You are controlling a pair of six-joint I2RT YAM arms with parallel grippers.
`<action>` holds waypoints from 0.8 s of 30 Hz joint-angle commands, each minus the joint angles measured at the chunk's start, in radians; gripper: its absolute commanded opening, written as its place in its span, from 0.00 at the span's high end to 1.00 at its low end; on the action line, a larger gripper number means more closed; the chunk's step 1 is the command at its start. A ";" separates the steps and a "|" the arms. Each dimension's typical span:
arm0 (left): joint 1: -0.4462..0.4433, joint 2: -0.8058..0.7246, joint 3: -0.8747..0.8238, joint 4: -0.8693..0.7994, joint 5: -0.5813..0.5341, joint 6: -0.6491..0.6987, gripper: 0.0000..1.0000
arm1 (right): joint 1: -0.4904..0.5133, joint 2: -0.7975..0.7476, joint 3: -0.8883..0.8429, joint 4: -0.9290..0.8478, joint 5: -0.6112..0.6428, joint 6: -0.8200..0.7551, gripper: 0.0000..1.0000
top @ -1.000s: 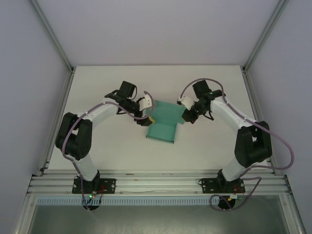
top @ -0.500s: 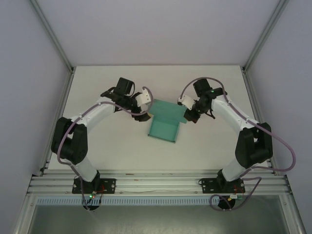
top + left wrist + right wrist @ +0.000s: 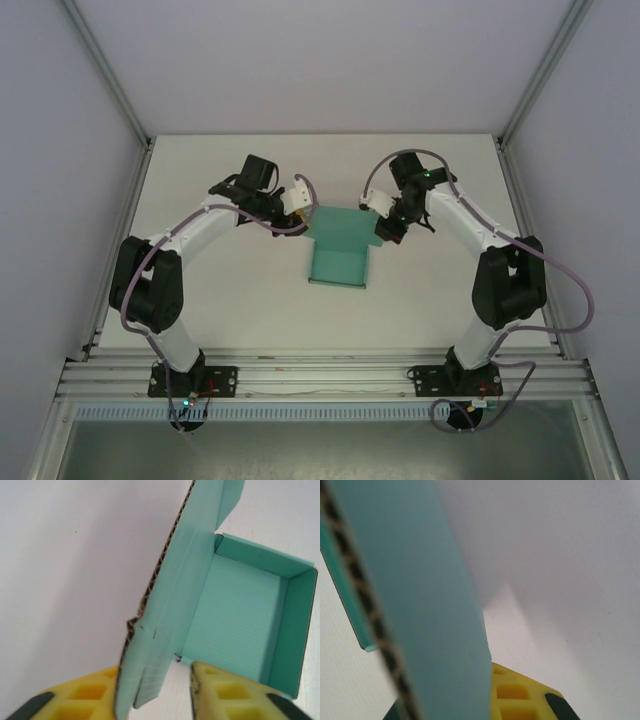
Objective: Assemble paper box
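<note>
Locate the paper box at the middle of the table, between the two arms. It lies partly folded. The nearer part forms an open tray with raised walls, and a flat section extends from it toward the far edge of the table.

Check the left gripper at the far left corner of the box. In the left wrist view, its yellow fingers stand apart with a side flap between them. The flap stands upright on its edge and shows its corrugated core. It rests against the finger on the left of that view, and a clear gap separates it from the other finger, so the flap is not clamped.

Check the right gripper at the far right corner of the box. Its jaws are closed on the card. In the right wrist view, a teal panel runs down against the one yellow finger you can see. The second finger is hidden behind the panel.

Both arms reach inward from their bases at the near edge.
</note>
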 commanded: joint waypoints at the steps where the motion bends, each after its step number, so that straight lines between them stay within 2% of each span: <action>1: 0.003 0.027 0.036 -0.014 0.016 0.009 0.70 | 0.007 0.007 0.031 -0.011 0.039 0.003 0.94; 7: -0.006 0.033 0.022 0.009 0.017 -0.020 0.76 | 0.012 -0.006 0.013 0.033 0.025 0.017 0.94; 10: -0.014 0.029 0.009 0.058 -0.012 -0.055 1.00 | 0.014 -0.008 0.015 0.043 0.034 0.027 0.94; 15: -0.021 0.012 -0.002 0.118 -0.090 -0.153 1.00 | 0.020 -0.029 -0.008 0.117 0.091 0.122 0.94; 18: -0.054 0.001 0.000 0.175 -0.266 -0.294 1.00 | 0.027 -0.051 -0.021 0.258 0.179 0.365 0.93; 20: -0.088 0.002 0.004 0.224 -0.410 -0.442 1.00 | 0.043 -0.060 -0.015 0.332 0.217 0.595 0.94; 22: -0.118 0.011 0.019 0.239 -0.501 -0.592 1.00 | 0.067 -0.068 -0.022 0.383 0.223 0.795 0.94; 24: -0.142 0.024 0.037 0.234 -0.564 -0.763 1.00 | 0.114 -0.072 -0.029 0.397 0.290 0.917 0.94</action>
